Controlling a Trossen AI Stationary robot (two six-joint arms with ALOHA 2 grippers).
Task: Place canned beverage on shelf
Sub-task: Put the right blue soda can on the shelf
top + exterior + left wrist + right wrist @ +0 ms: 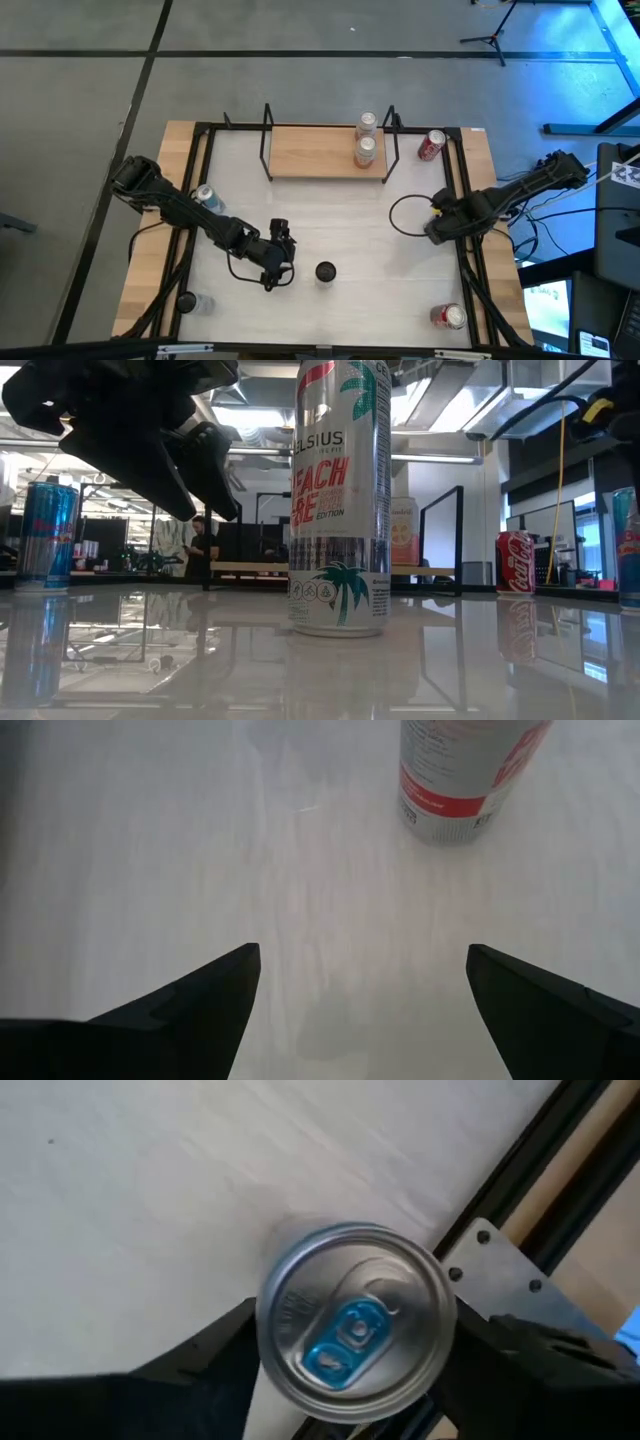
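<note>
The shelf (315, 152) is a light-wood board with black rod uprights, at the table's far middle. Two silver cans (365, 150) stand at its right end. A tall white Celsius can (338, 500) stands upright at the table's near middle (325, 271). My left gripper (278, 255) is open and empty just left of it; the can's base shows in the left wrist view (465, 790). My right gripper (437, 230) is half open by the right rail. Its fingers stand on either side of an upright blue-tabbed can (355, 1325), which also shows in the low view (627, 550).
A blue can (205, 195) stands at the left. A red can (432, 145) stands right of the shelf, and another red can (450, 316) stands at the near right corner. A black frame rail (520, 1190) runs close beside the right gripper. A black cable (400, 215) loops on the table.
</note>
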